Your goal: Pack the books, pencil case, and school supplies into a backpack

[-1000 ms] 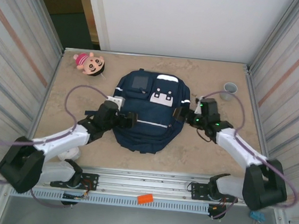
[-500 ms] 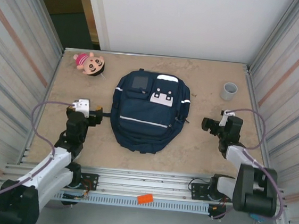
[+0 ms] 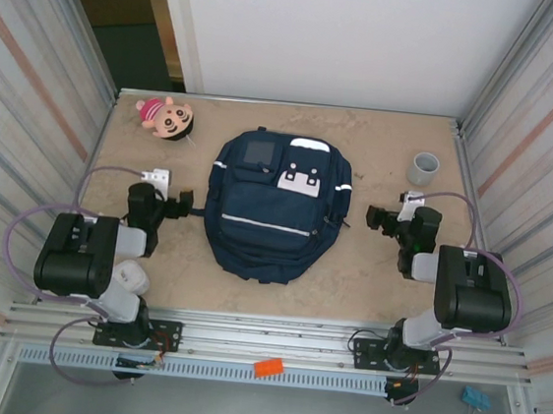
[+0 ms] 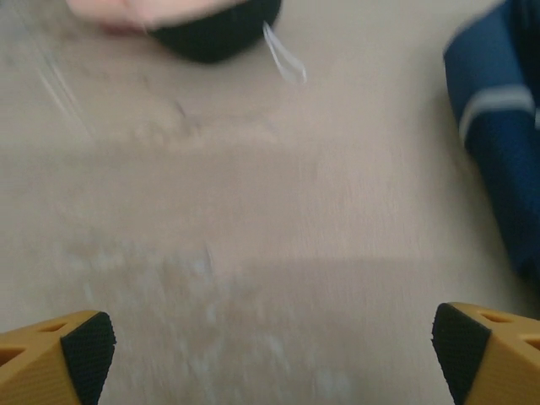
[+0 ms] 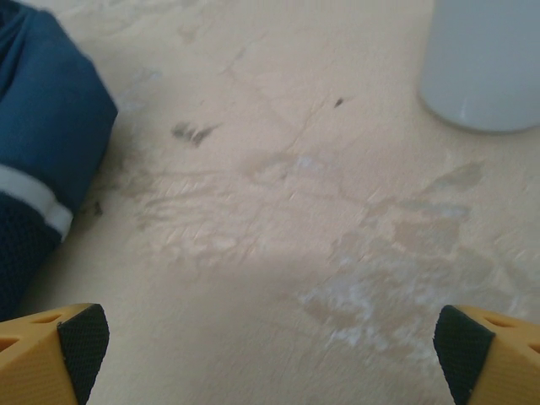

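The navy blue backpack (image 3: pixel 274 207) lies flat in the middle of the table, its flaps down; its edge shows in the left wrist view (image 4: pixel 498 143) and the right wrist view (image 5: pixel 42 126). My left gripper (image 3: pixel 178 202) rests low beside the backpack's left side, open, nothing between its yellow fingers (image 4: pixel 80 346). My right gripper (image 3: pixel 380 220) sits off the backpack's right side, open as well, its fingers (image 5: pixel 464 342) over bare table. The books, pencil case and school supplies are hidden from sight.
A pink plush doll (image 3: pixel 165 116) lies at the back left, its dark hair at the top of the left wrist view (image 4: pixel 211 25). A grey cup (image 3: pixel 423 168) stands at the back right, close ahead of the right gripper (image 5: pixel 485 63). Metal walls flank the table.
Both arms have pulled back from the backpack and folded in toward their bases. Both grippers stayed open, and the backpack has not moved.
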{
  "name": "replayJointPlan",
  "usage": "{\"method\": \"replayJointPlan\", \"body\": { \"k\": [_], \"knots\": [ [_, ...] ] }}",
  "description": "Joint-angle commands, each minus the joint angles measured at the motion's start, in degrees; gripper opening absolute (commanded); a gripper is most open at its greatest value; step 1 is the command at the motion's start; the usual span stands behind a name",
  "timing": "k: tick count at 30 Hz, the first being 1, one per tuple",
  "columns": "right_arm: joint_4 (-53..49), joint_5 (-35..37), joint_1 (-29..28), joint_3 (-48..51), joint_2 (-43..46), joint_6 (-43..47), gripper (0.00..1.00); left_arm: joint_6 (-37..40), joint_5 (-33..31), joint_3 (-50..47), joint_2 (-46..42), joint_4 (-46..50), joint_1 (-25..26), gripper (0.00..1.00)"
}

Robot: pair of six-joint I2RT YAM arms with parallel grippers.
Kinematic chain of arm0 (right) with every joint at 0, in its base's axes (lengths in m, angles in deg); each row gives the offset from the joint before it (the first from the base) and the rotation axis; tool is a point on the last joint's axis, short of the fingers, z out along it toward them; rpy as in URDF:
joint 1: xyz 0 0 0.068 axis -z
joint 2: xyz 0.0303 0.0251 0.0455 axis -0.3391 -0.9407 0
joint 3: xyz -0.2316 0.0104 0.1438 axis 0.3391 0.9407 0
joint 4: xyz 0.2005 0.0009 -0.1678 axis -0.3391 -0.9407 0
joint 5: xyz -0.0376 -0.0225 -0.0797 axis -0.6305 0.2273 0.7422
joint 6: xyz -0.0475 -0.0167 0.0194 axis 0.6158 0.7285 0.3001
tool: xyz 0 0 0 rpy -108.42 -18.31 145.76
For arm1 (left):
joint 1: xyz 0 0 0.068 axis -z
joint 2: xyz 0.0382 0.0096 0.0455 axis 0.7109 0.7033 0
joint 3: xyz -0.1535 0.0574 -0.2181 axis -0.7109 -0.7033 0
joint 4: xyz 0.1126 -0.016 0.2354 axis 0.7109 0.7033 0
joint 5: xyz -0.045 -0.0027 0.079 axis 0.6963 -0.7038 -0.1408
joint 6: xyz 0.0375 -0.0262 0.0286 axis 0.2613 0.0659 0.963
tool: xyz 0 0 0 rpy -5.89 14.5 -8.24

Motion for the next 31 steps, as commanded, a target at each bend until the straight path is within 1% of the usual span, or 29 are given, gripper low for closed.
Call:
{"method": "replayJointPlan", "body": {
  "k": [1,3,5,30,31],
  "knots": [
    [1.54,0.56,0.32,-1.74,-0.32,-0.22,0.99,0.52,-0.83,1.98,-1.26,0.72,0.54,0.99],
    [1.44,0.78,0.41,-1.8,-0.37,-0.48,1.0,1.0,-0.95,2.22,-0.65,-0.2,0.92,0.99],
    [1.55,1.03,0.38,-1.75,-0.45,-0.58,1.0,1.51,-1.39,2.74,-1.18,1.78,1.51,0.99],
    [1.31,1.01,0.4,-1.9,-0.47,-0.53,0.99,1.71,-1.22,2.63,-1.02,1.32,1.51,0.99],
    [1.31,0.96,0.41,-1.84,-0.47,-0.57,0.68,1.77,-1.14,2.71,-0.95,1.31,1.5,0.99]
  ]
}}
